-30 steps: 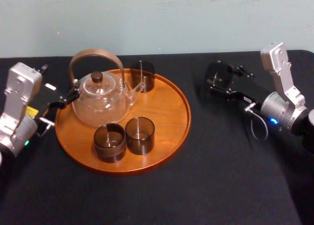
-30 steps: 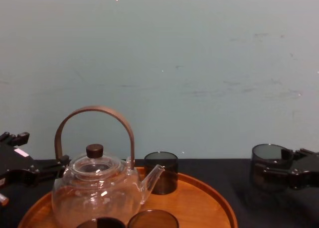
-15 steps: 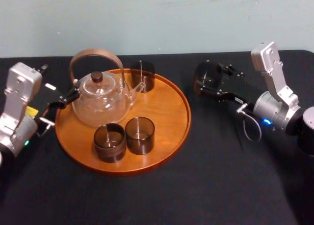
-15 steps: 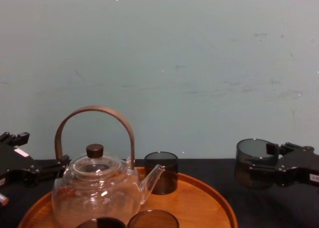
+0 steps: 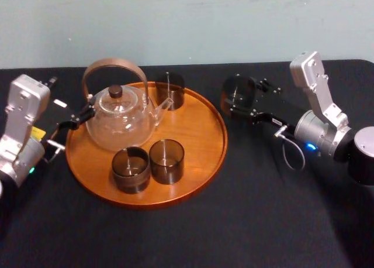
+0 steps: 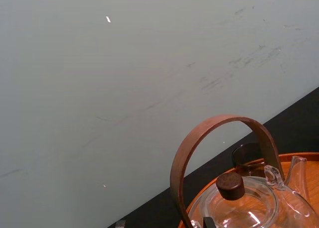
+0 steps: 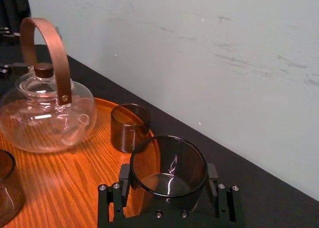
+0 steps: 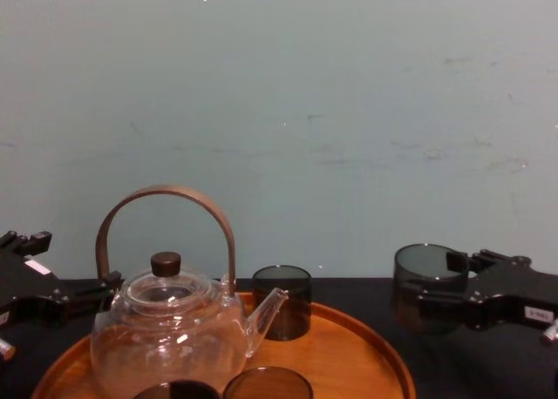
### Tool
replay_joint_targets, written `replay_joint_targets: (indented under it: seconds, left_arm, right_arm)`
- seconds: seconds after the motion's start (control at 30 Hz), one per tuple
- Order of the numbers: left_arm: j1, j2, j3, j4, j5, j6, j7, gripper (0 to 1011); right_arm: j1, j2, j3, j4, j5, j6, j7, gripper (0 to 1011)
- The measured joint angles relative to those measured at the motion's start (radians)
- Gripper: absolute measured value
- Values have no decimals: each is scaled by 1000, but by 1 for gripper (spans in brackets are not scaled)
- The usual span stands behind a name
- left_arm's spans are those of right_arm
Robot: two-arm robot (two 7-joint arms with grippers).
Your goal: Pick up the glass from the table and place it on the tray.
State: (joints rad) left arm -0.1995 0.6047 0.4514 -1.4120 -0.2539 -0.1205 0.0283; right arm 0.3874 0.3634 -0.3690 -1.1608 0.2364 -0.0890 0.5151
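Pinching smoked glass (image 5: 234, 91) across its walls in right gripper (image 5: 241, 97) near tray (image 5: 201, 145); probably light, slick, fragile; left gripper (image 5: 69, 125) parked.

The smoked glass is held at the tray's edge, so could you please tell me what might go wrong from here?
1. The smoked glass, gripped by the right gripper, might clip the tray's raised rim if carried low.
2. Set too far in, it could knock the spout of the glass teapot or the rear glass.
The left gripper sits parked beside the teapot.
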Motion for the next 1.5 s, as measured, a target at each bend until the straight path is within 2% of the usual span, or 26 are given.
replay_joint_targets:
  seconds: [0.9, 1.5]
  left_arm:
    - [0, 0, 0, 0, 0, 0, 0, 1010]
    - [0, 0, 0, 0, 0, 0, 0, 1010]
  right_arm:
    - [60, -43, -70, 68, -9, -9, 30, 904]
    - [85, -72, -99, 114, -14, -22, 42, 905]
